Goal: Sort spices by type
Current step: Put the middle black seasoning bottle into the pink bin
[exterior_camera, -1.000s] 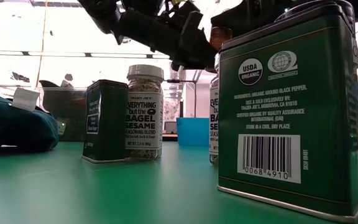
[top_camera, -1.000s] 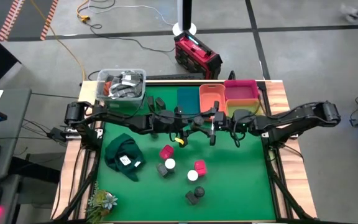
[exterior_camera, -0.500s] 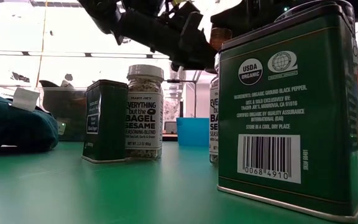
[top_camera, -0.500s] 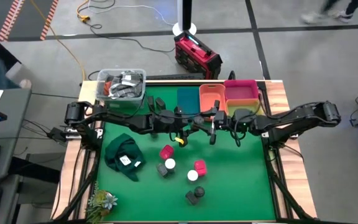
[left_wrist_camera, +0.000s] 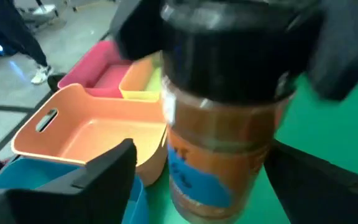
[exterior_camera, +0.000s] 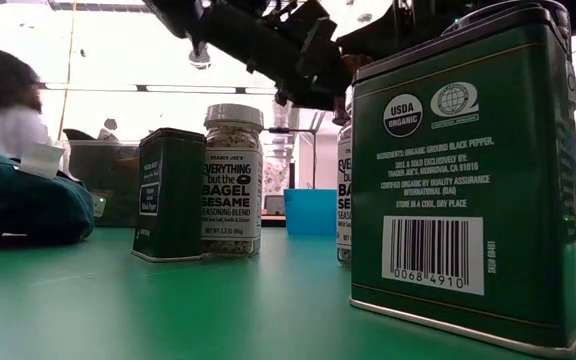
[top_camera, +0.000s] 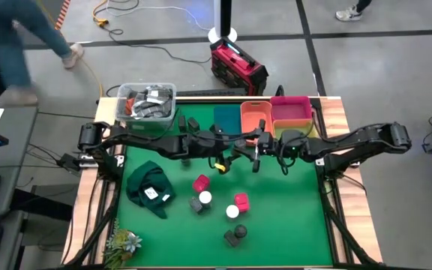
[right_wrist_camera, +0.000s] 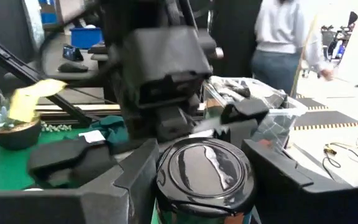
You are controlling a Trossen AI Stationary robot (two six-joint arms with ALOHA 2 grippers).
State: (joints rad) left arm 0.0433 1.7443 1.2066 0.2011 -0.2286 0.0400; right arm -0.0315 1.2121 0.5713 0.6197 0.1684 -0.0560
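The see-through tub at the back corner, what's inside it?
The clear tub holds a jumble of grey and dark bits. What each bit is, and anything buried beneath the top layer, cannot be made out.

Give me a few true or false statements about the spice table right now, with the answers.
1. The right claw grips the black-capped jar at its cap. True.
2. The left claw is clamped on that jar. False: its fingers stand open on either side, apart from it.
3. The orange bin is full of spices. False: it looks empty.
4. A white-capped jar stands beside a green tin. True.
5. The green cloth lies in the pink bin. False: it lies on the mat.
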